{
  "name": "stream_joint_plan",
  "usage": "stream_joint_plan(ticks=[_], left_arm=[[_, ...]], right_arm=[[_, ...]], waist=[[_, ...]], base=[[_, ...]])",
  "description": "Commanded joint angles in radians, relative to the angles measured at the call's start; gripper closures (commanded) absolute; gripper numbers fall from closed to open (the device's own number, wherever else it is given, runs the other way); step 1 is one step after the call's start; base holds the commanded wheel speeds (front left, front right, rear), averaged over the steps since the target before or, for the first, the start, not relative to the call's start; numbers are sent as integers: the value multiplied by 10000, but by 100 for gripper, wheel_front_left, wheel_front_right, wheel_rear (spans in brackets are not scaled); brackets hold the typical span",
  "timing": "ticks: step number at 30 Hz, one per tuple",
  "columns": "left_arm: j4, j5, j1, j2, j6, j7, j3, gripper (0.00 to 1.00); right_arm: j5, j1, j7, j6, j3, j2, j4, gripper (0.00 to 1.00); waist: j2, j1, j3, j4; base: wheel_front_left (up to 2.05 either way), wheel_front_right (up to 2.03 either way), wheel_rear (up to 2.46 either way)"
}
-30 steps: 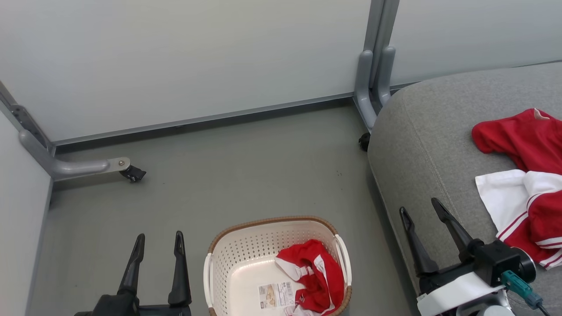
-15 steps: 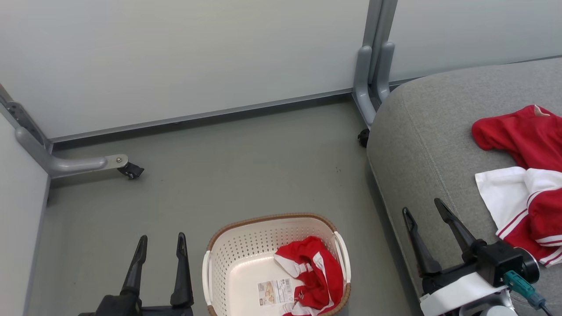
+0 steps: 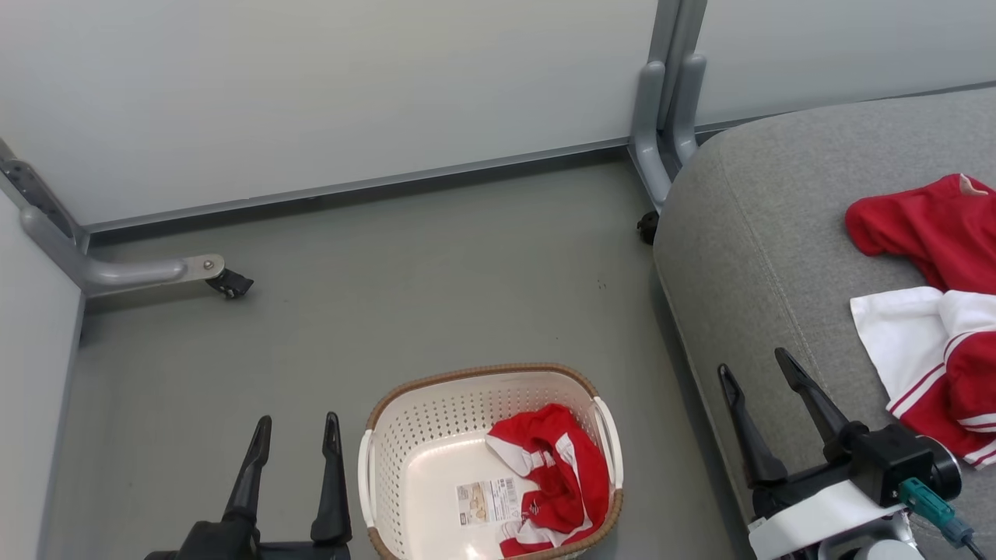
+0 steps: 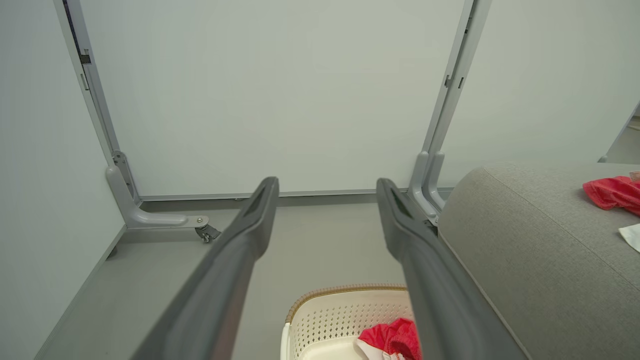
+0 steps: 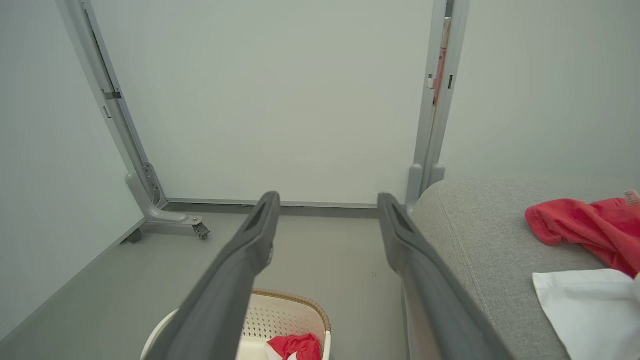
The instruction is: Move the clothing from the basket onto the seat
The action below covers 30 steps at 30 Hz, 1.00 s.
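The cream basket [image 3: 405, 459] with a brown rim stands on the floor at the bottom centre. A crumpled red and white piece of clothing [image 3: 556, 486] lies in its right half beside a paper label. More red and white clothing [image 3: 934, 311] lies on the grey seat [image 3: 762, 233] at the right. My left gripper [image 3: 297, 429] hangs open and empty just left of the basket. My right gripper [image 3: 759, 367] is open and empty over the seat's front left edge. The basket [image 4: 340, 312] and the garment [image 4: 395, 337] in it show low between my left fingers, and the basket [image 5: 295, 315] again in the right wrist view.
Pale partition panels close off the back and left. Their grey feet with castors [image 3: 229, 284] and a grey upright post [image 3: 661, 117] stand on the grey floor [image 3: 436, 272]. Bare floor lies between the basket and the panels.
The whole head picture has shifted slightly up, so the camera moved. Both grippers stay open and the clothing lies as before.
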Motion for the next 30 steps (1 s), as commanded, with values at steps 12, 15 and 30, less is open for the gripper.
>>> stream_joint_plan(ticks=[12, 15, 30], left_arm=[[-152, 137, -1658, 7, 47, -33, -524, 0], [-60, 230, -2324, 6, -25, -33, -705, 0], [966, 837, -5997, 14, -1116, -20, -1521, 0]], right_arm=[[-59, -1289, -2, -14, -515, -282, -674, 0], [-31, -1762, -2, -12, -807, -410, -915, 0], [-18, -3744, -2, -14, -2188, -1293, -2209, 0]], waist=[[0, 1, 2985, 157], [0, 1, 4013, 218], [0, 1, 7624, 300]], base=[[0, 0, 0], [0, 0, 0], [0, 0, 0]])
